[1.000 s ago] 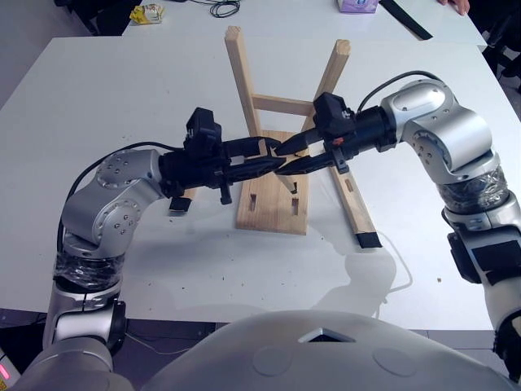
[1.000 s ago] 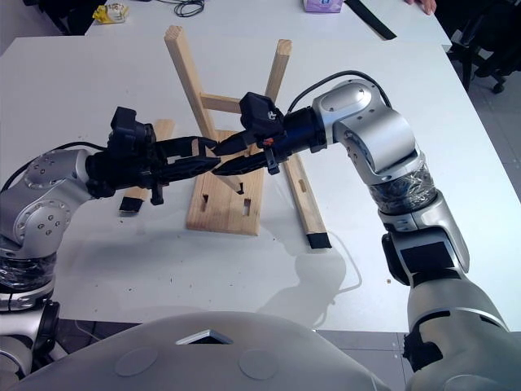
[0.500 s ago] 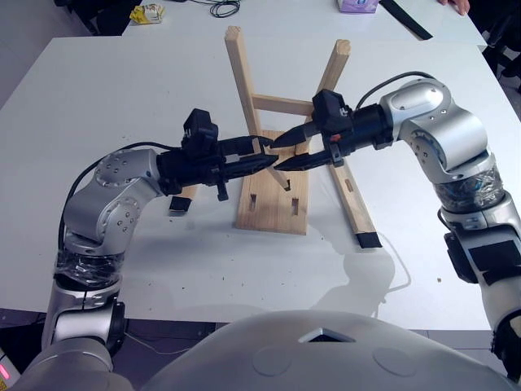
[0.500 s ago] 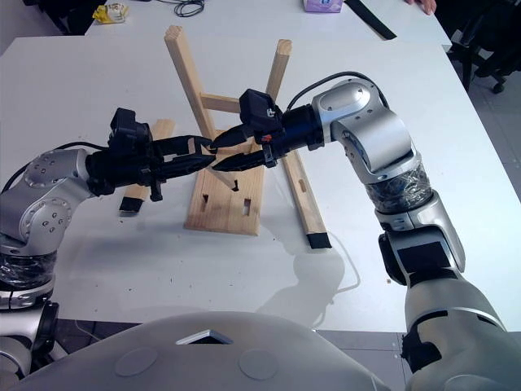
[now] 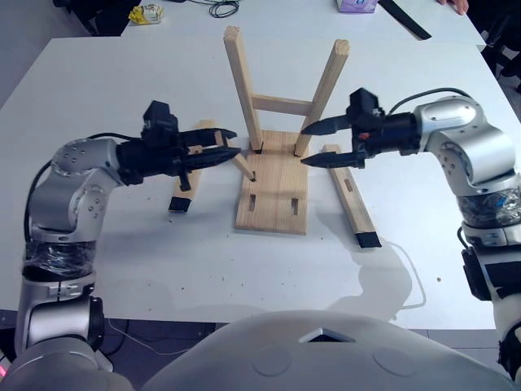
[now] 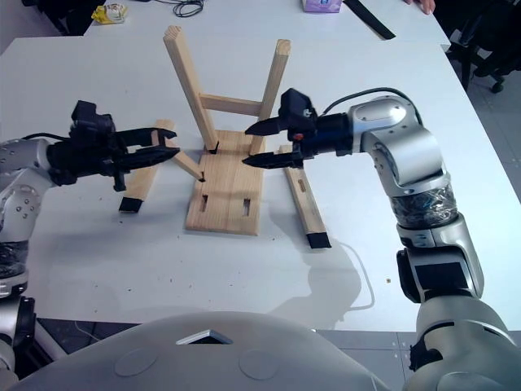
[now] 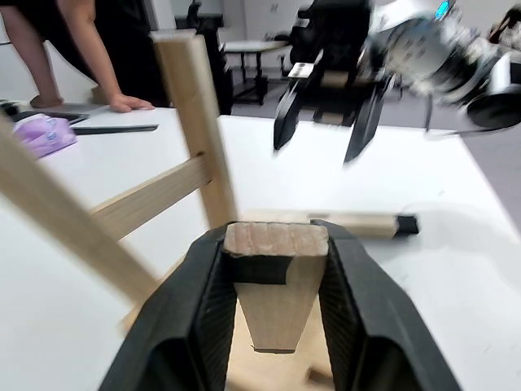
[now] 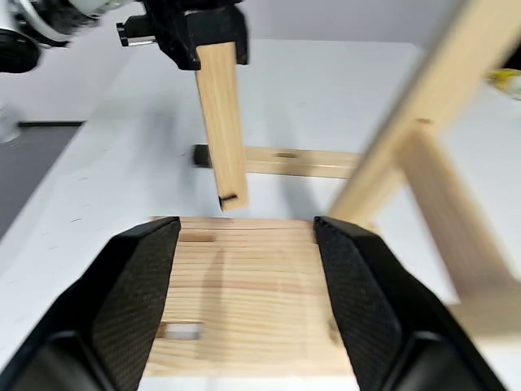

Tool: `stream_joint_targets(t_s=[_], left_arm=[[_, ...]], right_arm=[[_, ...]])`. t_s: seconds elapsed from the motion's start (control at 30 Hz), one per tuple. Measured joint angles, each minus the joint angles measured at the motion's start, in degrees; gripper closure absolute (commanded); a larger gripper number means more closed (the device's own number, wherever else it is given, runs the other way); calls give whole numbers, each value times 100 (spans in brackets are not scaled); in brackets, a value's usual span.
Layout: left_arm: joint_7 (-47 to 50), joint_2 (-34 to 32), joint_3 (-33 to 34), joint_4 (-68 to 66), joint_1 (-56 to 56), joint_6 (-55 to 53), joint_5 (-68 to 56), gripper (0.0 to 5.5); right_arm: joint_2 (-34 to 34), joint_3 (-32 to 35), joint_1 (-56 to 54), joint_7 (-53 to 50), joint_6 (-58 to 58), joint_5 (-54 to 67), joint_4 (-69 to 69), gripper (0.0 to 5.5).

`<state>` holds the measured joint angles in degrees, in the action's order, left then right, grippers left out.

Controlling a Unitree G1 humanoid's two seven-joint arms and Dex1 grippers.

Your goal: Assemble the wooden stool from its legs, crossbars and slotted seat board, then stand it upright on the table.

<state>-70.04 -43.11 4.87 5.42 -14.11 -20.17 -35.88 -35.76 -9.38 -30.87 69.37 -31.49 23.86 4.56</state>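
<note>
While the left gripper [image 5: 234, 142], elbow bent outward, has its jaws clamped on a crossbar [image 5: 243, 167] slanting toward the seat board [image 5: 273, 204], the right gripper [image 5: 304, 147] hovers opposite, jaws apart.

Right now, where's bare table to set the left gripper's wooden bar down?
Free: white table between its near edge and the slotted wooden seat board, and left of the left-hand black-footed leg. Crowded: around the board.
</note>
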Motion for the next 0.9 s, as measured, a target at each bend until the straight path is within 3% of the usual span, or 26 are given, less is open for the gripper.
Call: stream_joint_targets(t_s=[0.3,0.53,0.9], left_arm=[[-198,117,-62,276,584,244,111,417],[-208,106,7,454,899,461,199,417],[-8,347,-237,908,1142,608,280,417]], right_arm=[[81,703,472,-510,12,321,200,247],[-293,1363,539,-474,47,538,-71,247],[-386,1322,463,-251,317,399,-973,247]])
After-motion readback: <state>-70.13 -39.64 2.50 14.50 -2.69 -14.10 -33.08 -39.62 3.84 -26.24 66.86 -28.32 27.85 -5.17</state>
